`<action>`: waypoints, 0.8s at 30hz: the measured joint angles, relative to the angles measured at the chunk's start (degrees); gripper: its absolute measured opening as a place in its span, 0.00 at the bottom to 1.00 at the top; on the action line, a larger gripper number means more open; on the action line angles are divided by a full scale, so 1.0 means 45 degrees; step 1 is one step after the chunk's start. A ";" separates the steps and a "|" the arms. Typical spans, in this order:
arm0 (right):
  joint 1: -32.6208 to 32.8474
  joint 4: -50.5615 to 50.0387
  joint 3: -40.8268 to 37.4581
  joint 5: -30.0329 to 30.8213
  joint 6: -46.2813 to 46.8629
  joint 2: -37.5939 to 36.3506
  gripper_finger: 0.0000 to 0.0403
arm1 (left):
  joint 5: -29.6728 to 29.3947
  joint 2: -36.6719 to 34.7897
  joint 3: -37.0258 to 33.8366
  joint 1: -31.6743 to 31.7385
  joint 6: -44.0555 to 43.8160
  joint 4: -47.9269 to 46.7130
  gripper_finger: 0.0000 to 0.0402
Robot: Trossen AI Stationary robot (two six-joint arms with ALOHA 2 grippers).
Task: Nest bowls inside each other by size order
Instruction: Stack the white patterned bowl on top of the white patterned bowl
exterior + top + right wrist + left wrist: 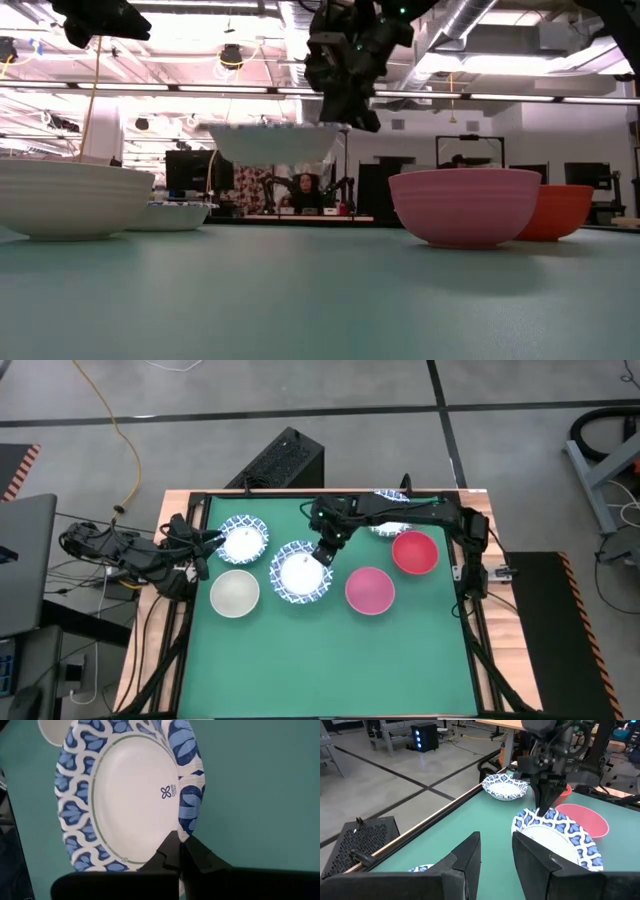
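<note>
The blue-patterned white paper bowl looks light and thin-walled, likely to flex, so its rim is the sensible hold, and the right gripper has its jaws pinched shut on that rim, lifting it clear above the green table. Around it sit the plain off-white bowl, pink bowl and red bowl; the left gripper waits open at the table's left edge.

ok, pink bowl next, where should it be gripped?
Pinch the pink bowl by its rim from straight above, one finger inside, one outside. It sits upright and open; its wall is thin and flared. Use the front edge, clear of the red bowl.
</note>
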 joint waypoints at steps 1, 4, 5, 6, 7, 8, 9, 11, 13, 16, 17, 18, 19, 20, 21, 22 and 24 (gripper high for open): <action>-0.0037 -0.0051 0.0123 -0.0013 -0.0158 -0.0003 0.04 | 0.0000 0.0000 0.0000 0.0002 0.0000 0.0000 0.25; -0.0264 -0.0228 0.0317 -0.0158 -0.0463 -0.0005 0.04 | 0.0000 0.0000 0.0000 -0.0003 0.0000 0.0000 0.25; -0.0365 -0.0231 0.0317 -0.0434 -0.0534 -0.0005 0.04 | 0.0001 0.0000 0.0000 0.0002 0.0000 0.0000 0.25; -0.0489 -0.0217 0.0317 -0.0844 -0.0574 -0.0005 0.04 | 0.0005 0.0004 0.0000 -0.0002 0.0000 0.0000 0.25; -0.0615 -0.0218 0.0317 -0.1200 -0.0582 -0.0005 0.04 | 0.0005 0.0000 0.0000 -0.0003 -0.0005 0.0000 0.25; -0.0736 -0.0211 0.0317 -0.1439 -0.0577 -0.0005 0.04 | 0.0009 0.0000 0.0000 0.0001 -0.0028 -0.0004 0.25; -0.0859 -0.0195 0.0317 -0.1582 -0.0577 -0.0005 0.04 | 0.0037 0.0000 0.0000 -0.0002 -0.0074 -0.0005 0.25; -0.1073 -0.0185 0.0317 -0.1625 -0.0568 -0.0005 0.04 | 0.0208 0.0000 0.0000 -0.0001 -0.0097 -0.0012 0.25; -0.1254 -0.0187 0.0317 -0.1624 -0.0465 -0.0005 0.04 | 0.0356 0.0000 0.0000 0.0001 -0.0087 -0.0015 0.25; -0.1486 -0.0175 0.0317 -0.1627 -0.0427 -0.0005 0.04 | 0.0359 0.0000 0.0000 0.0002 -0.0097 -0.0015 0.25; -0.1572 -0.0173 0.0317 -0.1627 -0.0427 -0.0005 0.04 | 0.0359 0.0000 0.0000 0.0002 -0.0097 -0.0015 0.25; -0.1675 -0.0173 0.0317 -0.1627 -0.0423 -0.0005 0.04 | 0.0359 0.0000 0.0000 -0.0002 -0.0097 -0.0015 0.25; -0.1775 -0.0177 0.0317 -0.1627 -0.0371 -0.0005 0.04 | 0.0359 0.0000 0.0000 0.0000 -0.0097 -0.0015 0.25; -0.1877 -0.0165 0.0317 -0.1643 -0.0350 -0.0005 0.04 | 0.0359 0.0000 0.0000 -0.0003 -0.0097 -0.0015 0.25; -0.2004 -0.0148 0.0317 -0.1656 -0.0330 -0.0005 0.04 | 0.0359 0.0000 0.0000 0.0000 -0.0097 -0.0015 0.25; -0.2134 -0.0136 0.0317 -0.1656 -0.0318 -0.0005 0.04 | 0.0359 0.0001 0.0000 0.0001 -0.0097 -0.0015 0.25; -0.2420 -0.0145 0.0317 -0.1653 -0.0265 -0.0005 0.04 | 0.0359 0.0000 0.0000 -0.0001 -0.0097 -0.0015 0.25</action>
